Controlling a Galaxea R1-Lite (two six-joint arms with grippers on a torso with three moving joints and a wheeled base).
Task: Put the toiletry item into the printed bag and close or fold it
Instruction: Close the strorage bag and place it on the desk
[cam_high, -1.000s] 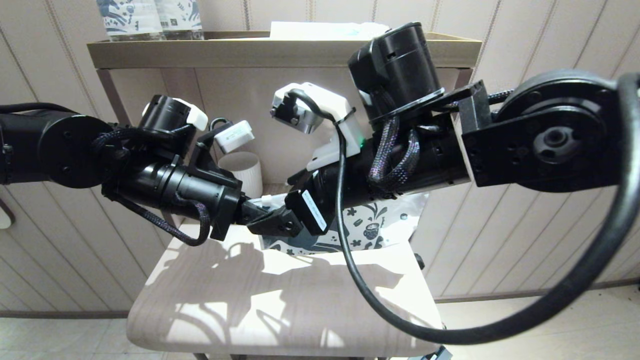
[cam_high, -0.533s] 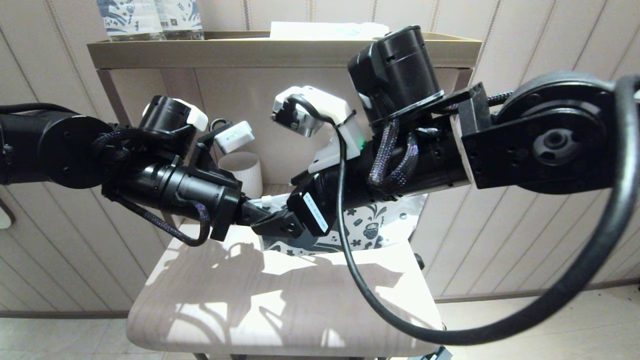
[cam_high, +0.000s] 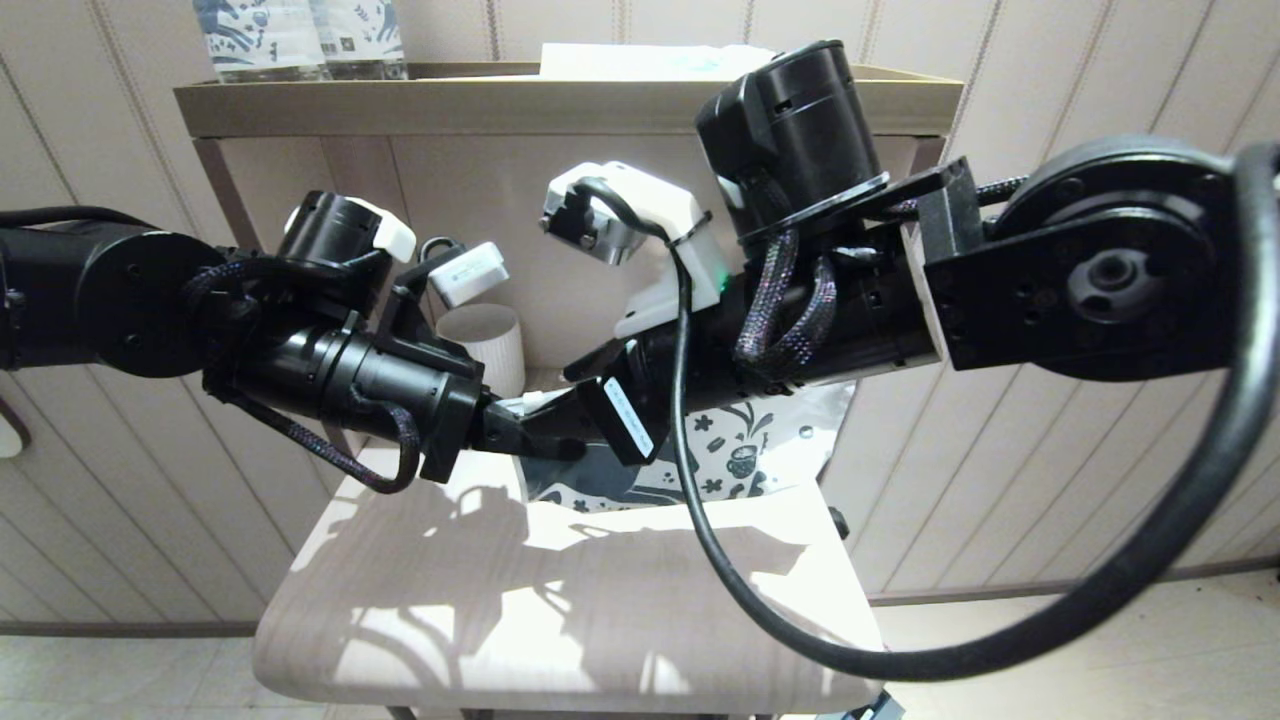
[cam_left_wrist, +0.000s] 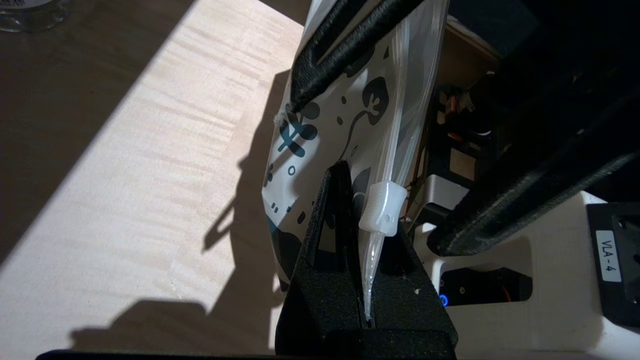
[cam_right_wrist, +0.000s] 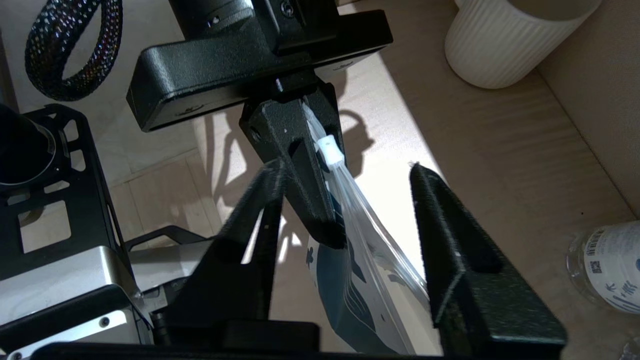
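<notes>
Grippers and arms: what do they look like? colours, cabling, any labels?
Both arms are black, round-jointed, with braided black sleeving looped at the wrists. The left gripper and right gripper have matte black, textured wedge fingers. A white camera housing sits on the right wrist, fed by a thick black cable. A white label reads VLA-4.

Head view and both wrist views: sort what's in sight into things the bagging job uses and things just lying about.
In use:
- bag, held off the table by its clear top strip
- zip slider on that strip
- left gripper, shut on the strip
- right gripper, jaws either side of the bag
No comb shows.

Lying about:
- ribbed cup
- bottles
- table
</notes>
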